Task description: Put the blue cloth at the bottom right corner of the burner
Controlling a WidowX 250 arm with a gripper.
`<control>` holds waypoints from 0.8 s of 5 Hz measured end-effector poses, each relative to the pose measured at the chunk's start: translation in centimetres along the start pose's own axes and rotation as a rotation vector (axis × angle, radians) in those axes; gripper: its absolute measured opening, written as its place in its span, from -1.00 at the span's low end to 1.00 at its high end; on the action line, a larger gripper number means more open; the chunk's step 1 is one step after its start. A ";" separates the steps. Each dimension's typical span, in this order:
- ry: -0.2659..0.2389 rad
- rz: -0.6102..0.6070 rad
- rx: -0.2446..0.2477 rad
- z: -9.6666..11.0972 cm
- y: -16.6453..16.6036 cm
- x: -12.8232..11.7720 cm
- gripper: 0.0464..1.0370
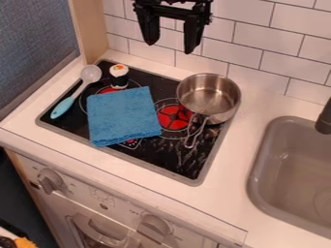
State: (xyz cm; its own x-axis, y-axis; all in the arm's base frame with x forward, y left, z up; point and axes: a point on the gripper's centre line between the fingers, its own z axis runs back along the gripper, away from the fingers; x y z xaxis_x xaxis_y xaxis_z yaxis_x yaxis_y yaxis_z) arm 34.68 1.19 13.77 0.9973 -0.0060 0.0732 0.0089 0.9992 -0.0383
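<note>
The gripper (pixel 172 42) hangs at the top of the view, in front of the tiled wall and above the back of the stove. Its two fingers are apart with nothing between them. A folded blue cloth (pixel 123 116) lies flat on the left and middle part of the black burner (pixel 178 164), well below the gripper and not touched by it. The cloth covers part of the left ring and reaches the left side of the red middle ring. Bare black glass with pale streaks shows at the burner's bottom right corner.
A metal pot (pixel 209 99) stands at the burner's right rear, its handle pointing toward the front. Behind the cloth is a small sushi-like toy (pixel 119 76). A spoon with a light blue handle (pixel 63 107) lies at the left edge. The grey sink (pixel 294 169) is at right.
</note>
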 end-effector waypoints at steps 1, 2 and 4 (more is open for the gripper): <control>0.036 0.012 -0.005 -1.2 0.0 -0.4 0.93; 0.060 0.145 -0.021 -2.4 2.5 -2.2 0.93; 0.035 0.370 0.032 -5.1 5.7 -6.6 0.93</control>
State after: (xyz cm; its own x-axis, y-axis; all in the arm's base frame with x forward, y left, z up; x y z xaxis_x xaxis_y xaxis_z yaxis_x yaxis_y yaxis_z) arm 28.48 6.69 7.98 0.9343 0.3554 0.0265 -0.3549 0.9346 -0.0247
